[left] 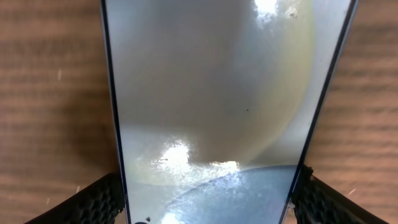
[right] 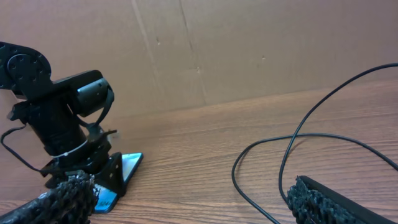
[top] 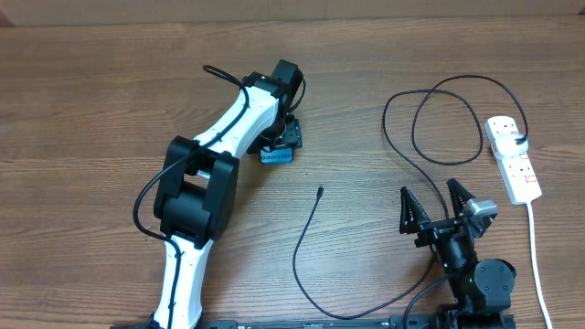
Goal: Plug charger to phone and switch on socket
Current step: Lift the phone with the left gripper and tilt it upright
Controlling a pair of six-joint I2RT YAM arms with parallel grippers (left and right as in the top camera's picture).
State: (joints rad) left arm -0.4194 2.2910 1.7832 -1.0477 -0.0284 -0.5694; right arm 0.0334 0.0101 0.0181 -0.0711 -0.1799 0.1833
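Note:
The phone (top: 275, 156) lies on the wooden table left of centre, mostly hidden under my left gripper (top: 285, 137). In the left wrist view the phone's light screen (left: 211, 93) fills the frame, and my left gripper's (left: 208, 193) two fingers press against its black side edges. The right wrist view shows the phone (right: 127, 165) low on the table between those fingers. The charger cable (top: 306, 228) lies loose, its connector tip (top: 321, 190) free on the table to the right of the phone. Its white plug (top: 519, 139) sits in the white socket strip (top: 512, 163). My right gripper (top: 437, 203) is open and empty, and the cable (right: 298, 134) runs past it.
The cable makes wide loops (top: 439, 119) at the back right, between my right gripper and the socket strip. The strip's white cord (top: 535, 256) runs toward the front edge at the far right. A cardboard wall (right: 249, 50) stands behind the table.

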